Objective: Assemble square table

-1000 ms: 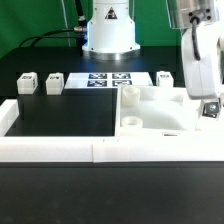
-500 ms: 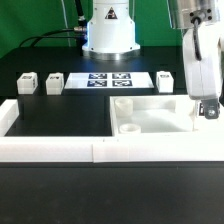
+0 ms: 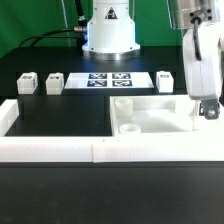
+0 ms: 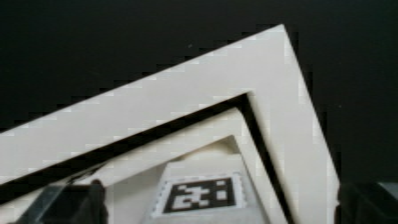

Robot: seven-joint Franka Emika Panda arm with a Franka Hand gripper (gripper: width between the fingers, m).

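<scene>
**Cell seen from the front.** The fingers (image 3: 209,109) hang low at the exterior view's right, at the right-hand edge of the tabletop slab (image 3: 155,115). They are parted, not closed or pinching that edge. The wrist view shows a tag (image 4: 199,195) on a white edge below the hand, framed by what looks like the corner of the border wall (image 4: 196,90).

**Position of the slab.** It lies flat on the desk (image 3: 60,118), recessed side up. It sits in the wall's corner at the exterior view's right and has a narrow gap between it and the wall on both sides.

**Step in hand, as I judge it.** The tabletop is being seated in the corner, and no leg is fitted yet. The next move would call for rising clear and crossing to a leg in the back row.

**Count.**
- One slab, with two round sockets (image 3: 122,103) showing.
- Three legs (image 3: 27,82) in view: two at the far left and one near the arm. A fourth may be hidden.
- One marker board (image 3: 108,80) lying between them.
- One border wall
</scene>
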